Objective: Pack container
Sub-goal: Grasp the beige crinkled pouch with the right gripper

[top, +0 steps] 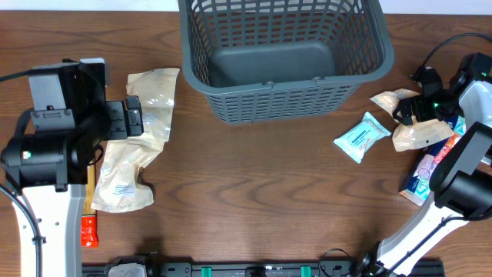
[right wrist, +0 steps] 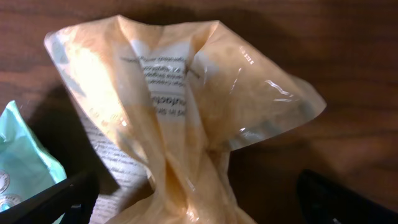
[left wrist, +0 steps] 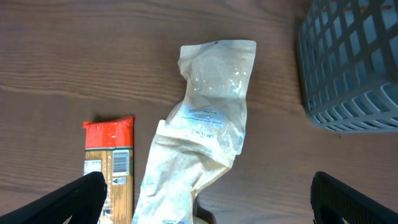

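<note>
**Overhead view: empty basket, both claws wide over pouches**

The dark grey basket [top: 284, 100] stands at the counter's [top: 269, 185] far middle, empty. The left claw [left wrist: 211, 196] gapes astride a long tan pouch [left wrist: 211, 118] whose long axis runs away from the wrist. From there the basket lies forward and right. The right claw [right wrist: 196, 199], equally wide, straddles a crumpled tan pouch [right wrist: 180, 106], with the basket forward-left and seemingly nearer.

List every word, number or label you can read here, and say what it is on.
No text is legible.
beige packet: dark print, upside down and blurred.
crumpled pale packet: small label, too small to read.
red-topped packet: barcode and print, too small to read.
light blue packet: print too small to read.
</note>
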You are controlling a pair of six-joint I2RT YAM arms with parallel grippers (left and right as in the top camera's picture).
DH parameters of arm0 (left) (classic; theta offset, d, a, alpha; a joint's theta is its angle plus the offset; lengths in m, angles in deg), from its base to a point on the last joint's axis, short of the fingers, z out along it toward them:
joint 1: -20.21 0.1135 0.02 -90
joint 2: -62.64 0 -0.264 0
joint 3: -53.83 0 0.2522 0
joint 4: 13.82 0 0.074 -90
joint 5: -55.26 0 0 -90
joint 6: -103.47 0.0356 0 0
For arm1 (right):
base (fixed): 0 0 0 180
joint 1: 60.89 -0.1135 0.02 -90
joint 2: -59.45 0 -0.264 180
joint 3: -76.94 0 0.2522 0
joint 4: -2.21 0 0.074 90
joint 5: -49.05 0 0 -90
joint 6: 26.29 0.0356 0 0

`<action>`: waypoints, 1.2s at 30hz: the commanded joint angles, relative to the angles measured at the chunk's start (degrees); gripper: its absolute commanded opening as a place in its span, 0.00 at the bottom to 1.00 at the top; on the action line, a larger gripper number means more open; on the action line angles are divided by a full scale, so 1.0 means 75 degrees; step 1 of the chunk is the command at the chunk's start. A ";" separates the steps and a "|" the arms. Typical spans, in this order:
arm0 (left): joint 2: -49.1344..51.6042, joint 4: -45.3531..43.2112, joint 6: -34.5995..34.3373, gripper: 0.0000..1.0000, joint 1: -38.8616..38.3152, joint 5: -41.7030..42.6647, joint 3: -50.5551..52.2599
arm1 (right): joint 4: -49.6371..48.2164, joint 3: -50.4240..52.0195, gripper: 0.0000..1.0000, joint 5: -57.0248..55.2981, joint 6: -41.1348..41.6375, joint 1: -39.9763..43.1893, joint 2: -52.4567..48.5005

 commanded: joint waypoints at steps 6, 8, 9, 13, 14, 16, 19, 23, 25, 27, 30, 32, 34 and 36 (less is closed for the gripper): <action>0.0067 -0.0003 0.0076 0.99 -0.0009 -0.0093 -0.0090 | -0.0236 0.0020 0.99 0.0242 0.0332 -0.0064 -0.0096; 0.0067 -0.0006 0.0076 0.99 -0.0009 -0.0093 -0.0090 | -0.0245 0.0020 0.99 0.0379 0.0361 -0.0067 -0.0152; 0.0067 -0.0006 0.0076 0.99 -0.0009 -0.0093 -0.0090 | -0.0248 0.0020 0.99 0.0455 0.0417 -0.0064 -0.0192; 0.0067 -0.0006 0.0076 0.99 -0.0009 -0.0093 -0.0090 | -0.0216 0.0020 0.99 0.0539 0.0498 -0.0102 -0.0449; 0.0067 -0.0006 0.0076 0.99 -0.0009 -0.0096 -0.0090 | -0.0201 0.0020 0.99 0.0554 0.0498 -0.0117 -0.0501; 0.0067 -0.0006 0.0076 0.99 -0.0009 -0.0096 -0.0090 | -0.0172 0.0020 0.99 0.0557 0.0501 -0.0169 -0.0603; 0.0067 -0.0006 0.0076 0.99 -0.0009 -0.0093 -0.0090 | -0.0172 0.0020 0.95 0.0571 0.0530 -0.0254 -0.0691; 0.0067 -0.0006 0.0073 0.99 -0.0009 -0.0096 -0.0090 | -0.0259 0.0020 0.85 0.0580 0.0682 -0.0312 -0.0694; 0.0067 -0.0006 0.0073 0.99 -0.0009 -0.0096 -0.0090 | -0.0332 0.0020 0.66 0.0580 0.0880 -0.0315 -0.0694; 0.0067 -0.0006 0.0073 0.99 -0.0009 -0.0093 -0.0090 | -0.0385 0.0020 0.49 0.0583 0.1055 -0.0315 -0.0694; 0.0067 -0.0006 0.0073 0.99 -0.0009 -0.0093 -0.0090 | -0.0411 0.0020 0.25 0.0583 0.1212 -0.0315 -0.0694; 0.0067 -0.0006 0.0076 0.99 -0.0009 -0.0093 -0.0090 | -0.0405 0.0020 0.09 0.0583 0.1215 -0.0315 -0.0694; 0.0067 -0.0006 0.0073 0.99 -0.0009 -0.0096 -0.0090 | -0.0405 0.0020 0.01 0.0580 0.1259 -0.0315 -0.0694; 0.0067 -0.0006 0.0076 0.99 -0.0009 -0.0093 -0.0090 | -0.0405 0.0020 0.01 0.0583 0.1387 -0.0312 -0.0691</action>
